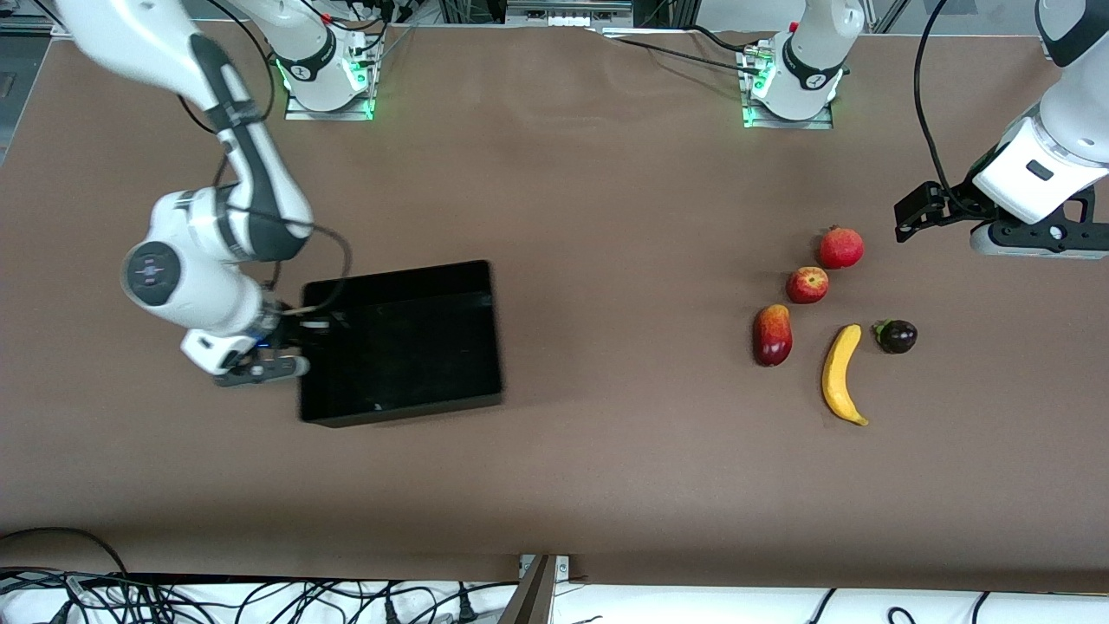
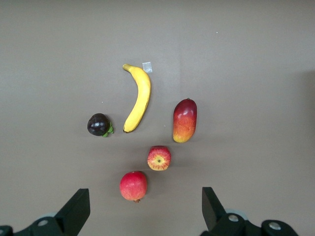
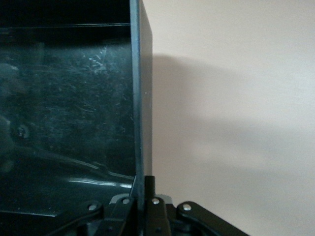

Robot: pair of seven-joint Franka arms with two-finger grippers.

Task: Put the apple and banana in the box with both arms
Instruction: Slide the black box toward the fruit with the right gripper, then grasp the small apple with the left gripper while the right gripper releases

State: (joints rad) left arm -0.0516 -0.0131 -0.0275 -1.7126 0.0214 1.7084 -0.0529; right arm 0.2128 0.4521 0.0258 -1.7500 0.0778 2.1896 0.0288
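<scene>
The black box [image 1: 407, 412] lies toward the right arm's end of the table. My right gripper [image 1: 299, 334] is shut on the box's end wall [image 3: 140, 98], one finger inside and one outside; in its wrist view the gripper [image 3: 144, 184] pinches that wall. The apple [image 1: 807, 284] and the banana [image 1: 842, 373] lie on the table toward the left arm's end, the banana nearer the front camera. My left gripper [image 1: 1035, 238] hangs in the air beside the fruit, open and empty. Its wrist view shows the apple [image 2: 159, 158] and banana [image 2: 139, 98] below the wide-open gripper [image 2: 143, 194].
A plain red round fruit [image 1: 840, 248] lies just farther from the front camera than the apple. An oblong red-and-yellow fruit [image 1: 773, 334] and a dark purple fruit [image 1: 897, 336] flank the banana. Bare brown table lies between the box and the fruit.
</scene>
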